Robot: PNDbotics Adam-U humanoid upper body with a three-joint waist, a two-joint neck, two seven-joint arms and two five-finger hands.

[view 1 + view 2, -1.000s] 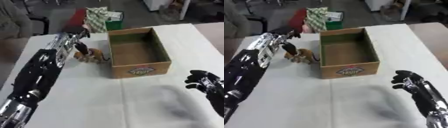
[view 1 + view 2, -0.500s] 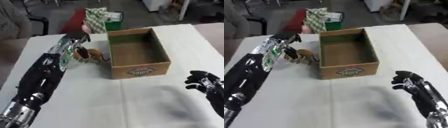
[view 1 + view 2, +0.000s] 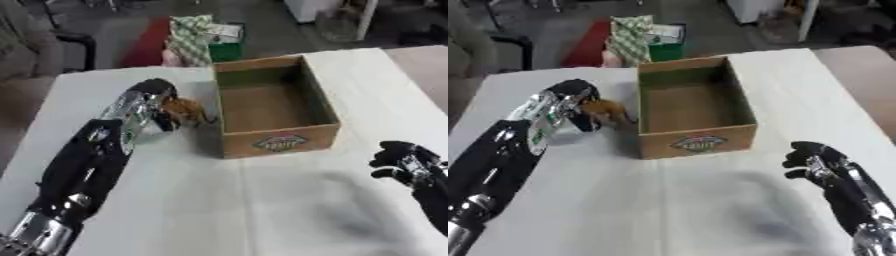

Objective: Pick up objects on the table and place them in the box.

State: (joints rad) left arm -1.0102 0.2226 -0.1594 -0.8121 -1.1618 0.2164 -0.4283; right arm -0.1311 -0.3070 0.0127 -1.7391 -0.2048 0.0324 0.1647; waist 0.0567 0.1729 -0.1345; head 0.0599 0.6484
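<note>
An open cardboard box [image 3: 278, 142] with a diamond-shaped label on its front wall stands on the white table [image 3: 262, 205], and its inside looks bare. Just left of it lies a small brown animal toy [image 3: 187, 111]. My left hand [image 3: 155, 91] comes in along the table's left side and sits right over the toy's left end, hiding part of it. Whether it holds the toy does not show. My right hand [image 3: 811, 156] rests at the lower right, clear of the box, fingers relaxed and holding nothing.
Beyond the table's far edge stand a green-and-white patterned bag [image 3: 191, 37], a green container [image 3: 226, 49] and something red [image 3: 144, 44]. A dark chair [image 3: 74, 42] stands at the far left. The table's right edge runs well away from the box.
My left hand was already over the toy and has come down lower. The toy, the box and my right hand stay where they were.
</note>
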